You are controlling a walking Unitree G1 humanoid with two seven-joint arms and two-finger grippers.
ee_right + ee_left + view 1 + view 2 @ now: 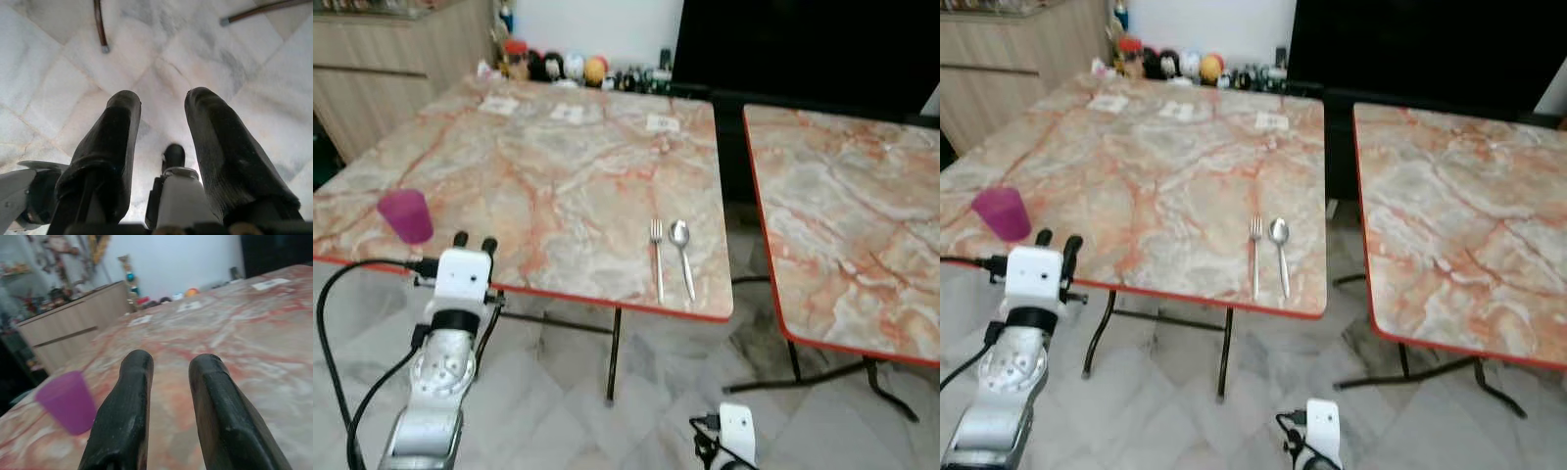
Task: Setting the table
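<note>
I stand before a marble-patterned table (558,176) with an orange-red edge. My left hand (475,240) is raised at the table's near edge, its two black fingers (122,416) spread apart with nothing between them, pointing over the tabletop. A purple cup (406,215) stands upright on the table near that same edge, just beside my left hand and further out to my left, not touching it. A fork (657,257) and a spoon (682,255) lie side by side on the table toward its right near corner, well apart from the cup, the fork being the nearer of the two to the cup, handles pointing toward me. Three small white cards (570,113) lie in a row toward the table's far side. Beyond the table's far edge, small bottles and round figurines (558,67) stand against the wall. A second table (852,215) of the same pattern stands to the right of the first, with a gap between them. My right hand (164,117) hangs low over the pale tiled floor (54,63), fingers apart and holding nothing.
</note>
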